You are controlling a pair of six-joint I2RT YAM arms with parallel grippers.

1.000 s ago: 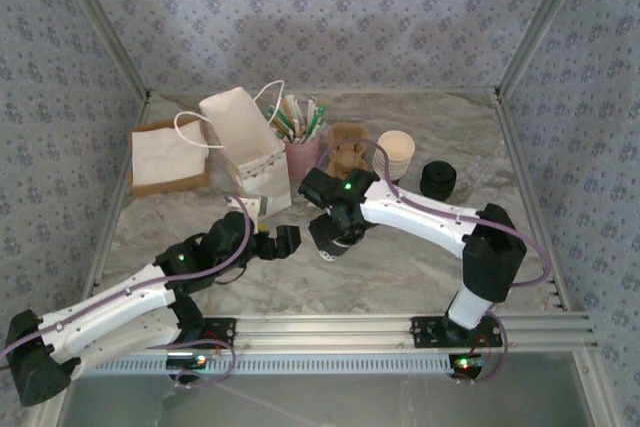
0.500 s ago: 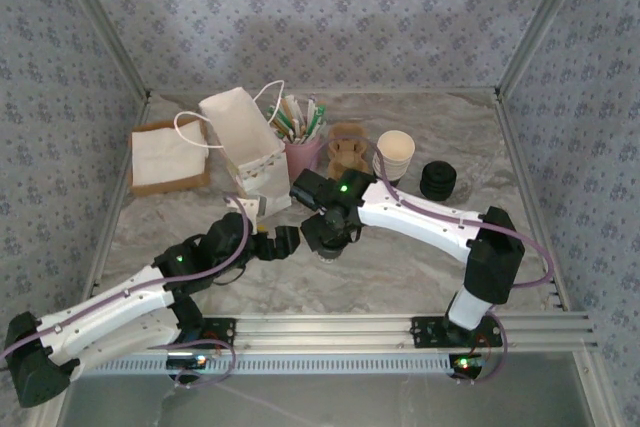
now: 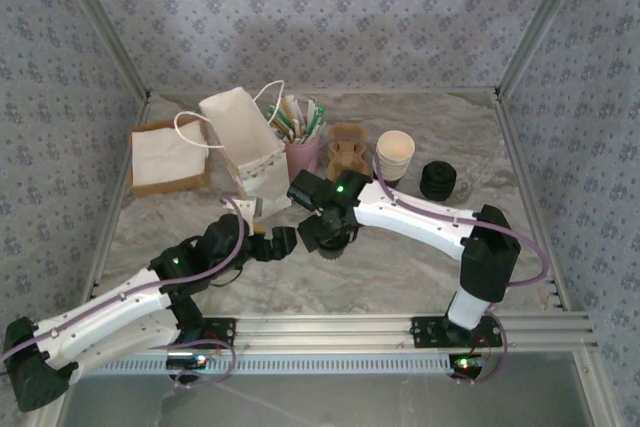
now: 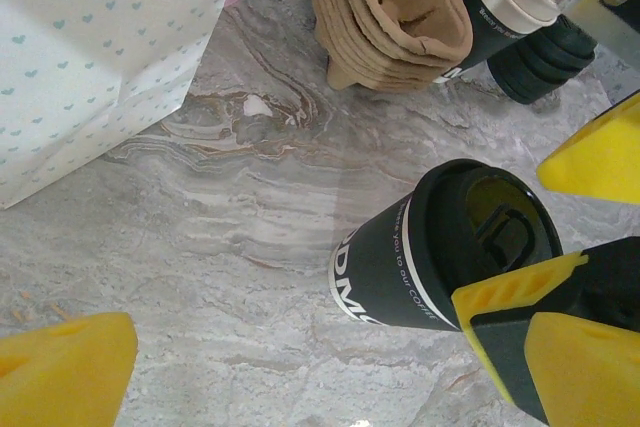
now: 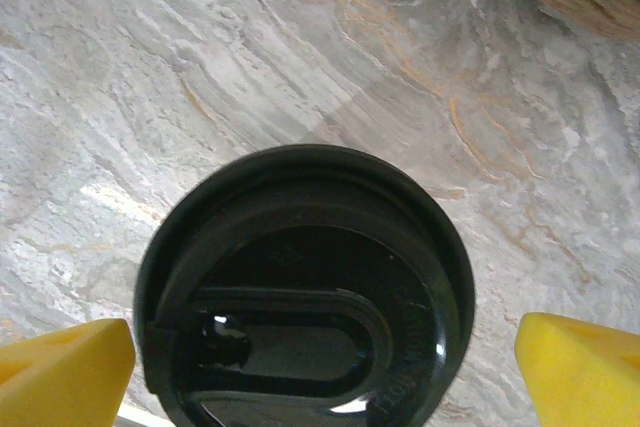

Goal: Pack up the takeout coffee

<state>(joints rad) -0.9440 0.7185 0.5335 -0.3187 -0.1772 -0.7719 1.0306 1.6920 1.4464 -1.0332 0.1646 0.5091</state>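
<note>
Lid (image 5: 300,287) caps coffee cup (image 4: 392,269); sticks (image 3: 300,115) fill pink holder (image 3: 301,157).

Takeout coffee (image 4: 440,247): black lid, dark sleeve. Table (image 4: 200,247) grey-veined. Bag (image 4: 90,57) white, teal hearts. Fingers (image 4: 60,367) yellow.

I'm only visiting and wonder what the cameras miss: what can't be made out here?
- Top view: the right gripper covers most of the takeout coffee.
- Left wrist view: the cup's white lettering curves out of sight, unreadable; a yellow finger hides part of the lid.
- Right wrist view: the lid hides the cup's sides and contents; the frame's bottom edge crops it.
- Top view: the paper bag hides its own inside.
</note>
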